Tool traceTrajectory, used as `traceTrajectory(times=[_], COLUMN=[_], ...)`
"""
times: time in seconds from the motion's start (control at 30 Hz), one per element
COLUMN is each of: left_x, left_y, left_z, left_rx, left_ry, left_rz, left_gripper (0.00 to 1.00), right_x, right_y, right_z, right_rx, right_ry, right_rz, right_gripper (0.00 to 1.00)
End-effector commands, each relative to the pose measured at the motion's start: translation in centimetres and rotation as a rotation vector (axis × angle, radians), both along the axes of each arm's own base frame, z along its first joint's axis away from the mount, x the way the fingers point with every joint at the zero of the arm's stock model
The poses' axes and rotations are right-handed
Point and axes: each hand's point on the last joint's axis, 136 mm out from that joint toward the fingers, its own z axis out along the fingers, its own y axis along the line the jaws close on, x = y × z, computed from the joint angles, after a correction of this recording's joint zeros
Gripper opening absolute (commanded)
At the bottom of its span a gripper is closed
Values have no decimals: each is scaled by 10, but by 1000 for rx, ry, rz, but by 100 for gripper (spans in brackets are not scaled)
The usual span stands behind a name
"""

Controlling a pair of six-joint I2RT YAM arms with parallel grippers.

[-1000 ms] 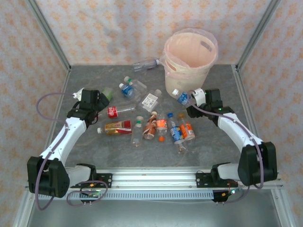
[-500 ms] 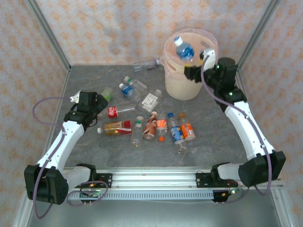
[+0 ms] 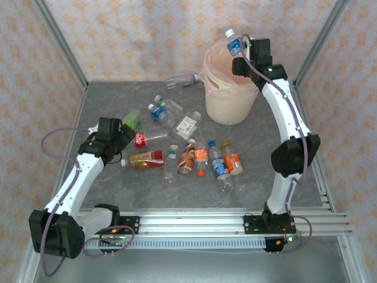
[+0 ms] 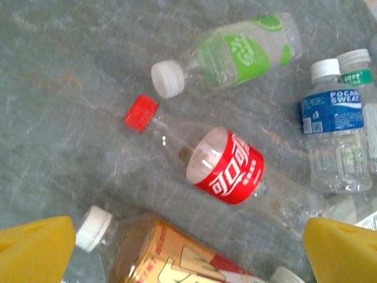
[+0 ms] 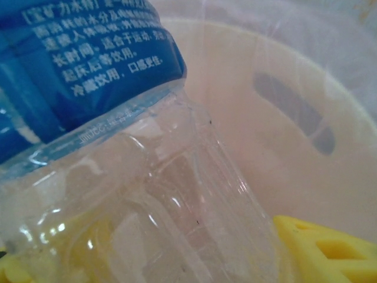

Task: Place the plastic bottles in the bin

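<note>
Up at 1 o'clock on the desk [image 3: 135, 188] sits the bin [image 3: 230, 109]. The right jaws hang over its far rim, clamped on a blue-label bottle [image 3: 236, 43]. The other bottles [image 3: 201, 155] are scattered mid-desk. Left jaws at 9 o'clock gape wide and empty, with the red-label bottle [image 4: 227, 168] lying just below, between them.

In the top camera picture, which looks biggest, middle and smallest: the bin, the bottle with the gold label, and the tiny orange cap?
1. The bin, by far the largest.
2. The gold-label bottle.
3. The orange cap, just a speck beside the bottles.
</note>
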Motion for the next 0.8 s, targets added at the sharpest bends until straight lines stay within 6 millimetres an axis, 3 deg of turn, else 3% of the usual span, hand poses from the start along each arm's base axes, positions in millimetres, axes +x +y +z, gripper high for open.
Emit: traceTrajectory(times=[0.0,0.2,0.37,0.67,0.77], left_x=[-25,-42,-44,-42,-43], left_y=[-2,2,-7,-18,-23], left_z=[-8,-17,-27,-32,-34], left_rx=[-31,-57,-146,-181,-191], left_ry=[70,55,42,33,36], left_rz=[27,93,126,121,126], left_gripper=[100,100,100,100,100], right_x=[-10,-5,-9,-18,-26], right_y=[3,32,54,54,51], right_z=[-11,-17,-6,24,42], right_rx=[29,124,200,223,234], right_ry=[112,139,122,29,-36], right_rz=[-12,114,226,242,237], right_gripper=[62,70,83,93,95])
